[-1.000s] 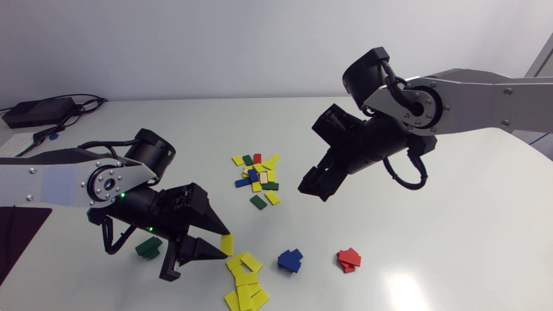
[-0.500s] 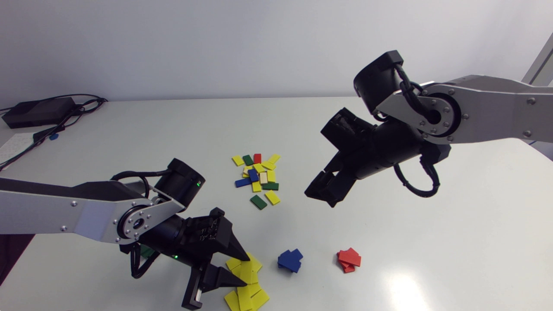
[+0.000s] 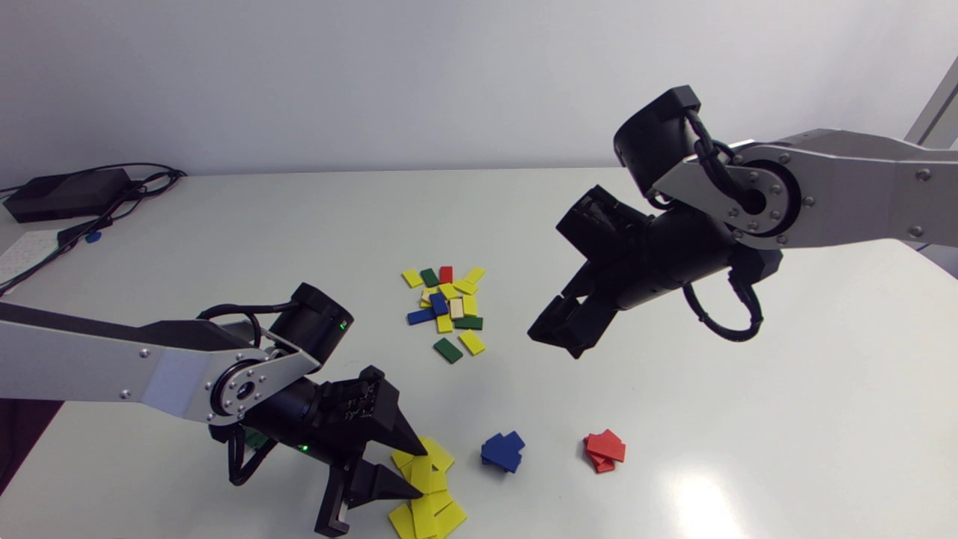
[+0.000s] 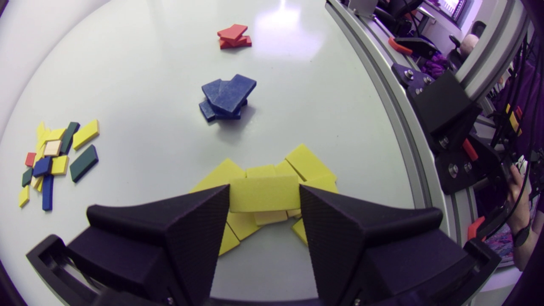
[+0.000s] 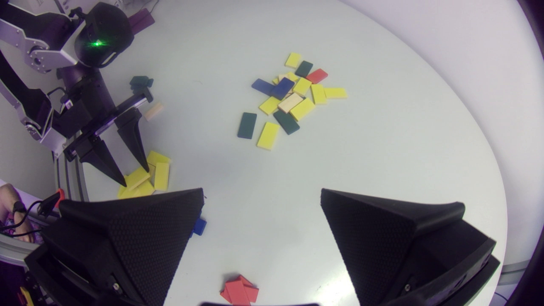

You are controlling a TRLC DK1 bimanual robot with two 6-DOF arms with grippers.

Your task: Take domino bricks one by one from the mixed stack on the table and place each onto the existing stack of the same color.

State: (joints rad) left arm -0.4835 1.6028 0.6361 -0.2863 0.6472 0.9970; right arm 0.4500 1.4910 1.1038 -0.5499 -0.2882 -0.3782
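Observation:
My left gripper [image 3: 421, 473] [image 4: 264, 194] is shut on a yellow brick [image 3: 420, 474] [image 4: 263, 193], gripped by its short ends. The brick lies flat, low over the yellow stack [image 3: 426, 513] [image 4: 308, 163] [image 5: 153, 174] near the table's front edge. The mixed pile [image 3: 447, 307] [image 4: 55, 157] [image 5: 293, 95] of yellow, green, blue, red and pale bricks lies mid-table. My right gripper [image 3: 557, 337] [image 5: 261, 193] hangs open and empty above the table, right of that pile. Right of the yellow stack sit the blue stack [image 3: 503, 451] [image 4: 227, 97] and the red stack [image 3: 604, 451] [image 4: 233, 36] [image 5: 238, 291].
The green stack [image 5: 140, 80] lies behind my left arm, almost hidden in the head view. A pale brick [image 5: 153, 111] lies beside the left gripper. A black power supply with cables [image 3: 67, 193] sits at the back left corner. The table's front rail [image 4: 395, 119] runs close past the yellow stack.
My left arm has swung forward and down, carrying the yellow brick to just above the yellow stack. The right arm drew back slightly to the right.

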